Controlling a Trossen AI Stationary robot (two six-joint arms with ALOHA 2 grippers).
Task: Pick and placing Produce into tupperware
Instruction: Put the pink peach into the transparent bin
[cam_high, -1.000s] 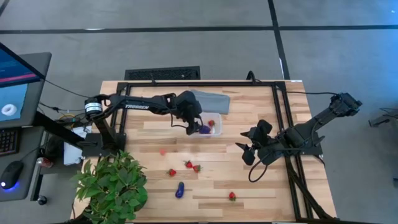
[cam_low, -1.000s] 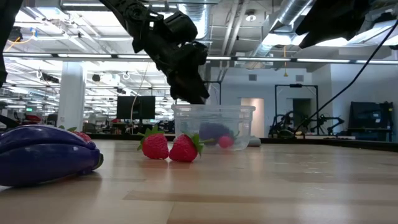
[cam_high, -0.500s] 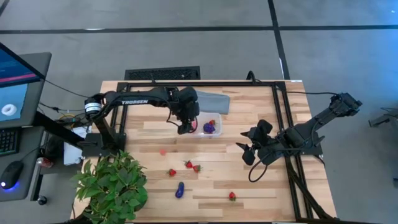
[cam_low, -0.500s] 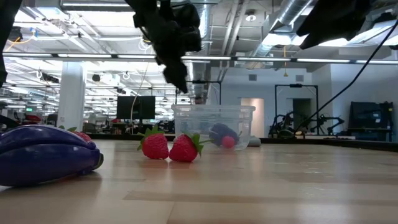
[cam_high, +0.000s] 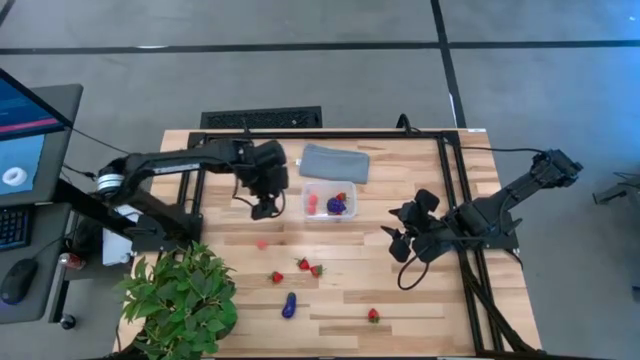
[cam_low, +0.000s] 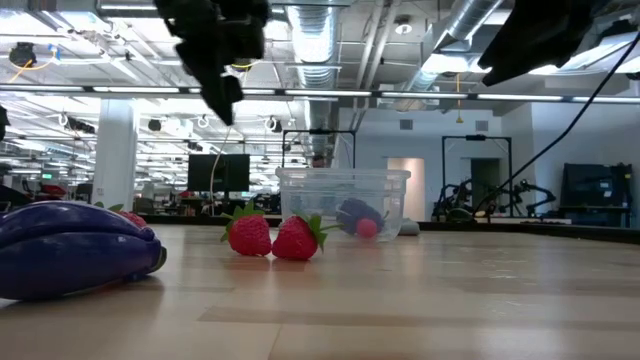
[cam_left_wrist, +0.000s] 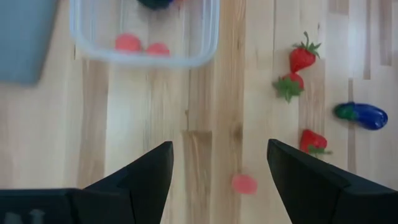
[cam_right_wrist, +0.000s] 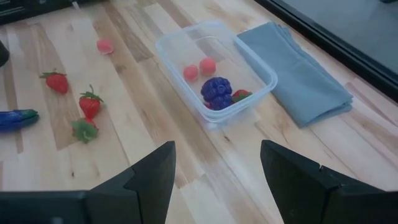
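The clear tupperware (cam_high: 318, 190) (cam_right_wrist: 176, 39) stands near the table's middle. It holds a dark purple piece (cam_right_wrist: 217, 91), two pink bits and a strawberry. My left gripper (cam_high: 264, 207) (cam_left_wrist: 217, 180) hangs open and empty above bare wood left of the box. A loose pink bit (cam_high: 262, 243) (cam_left_wrist: 244, 183) lies on the table below it. Three strawberries (cam_high: 303, 265), a purple eggplant (cam_high: 289, 305) and another strawberry (cam_high: 373, 315) lie nearer the table's near edge. My right gripper (cam_high: 393, 245) (cam_right_wrist: 214, 180) waits open to the right of the box.
A folded grey-blue cloth (cam_high: 334, 162) lies just beyond the tupperware. A leafy green plant (cam_high: 180, 300) fills the near left corner. A black frame (cam_high: 445, 180) runs along the table's far and right sides. Bare wood lies between the box and the loose fruit.
My left gripper has risen from over the tupperware and swung toward the table's left. The dark purple piece that was at its fingertips a second ago now lies in the box.
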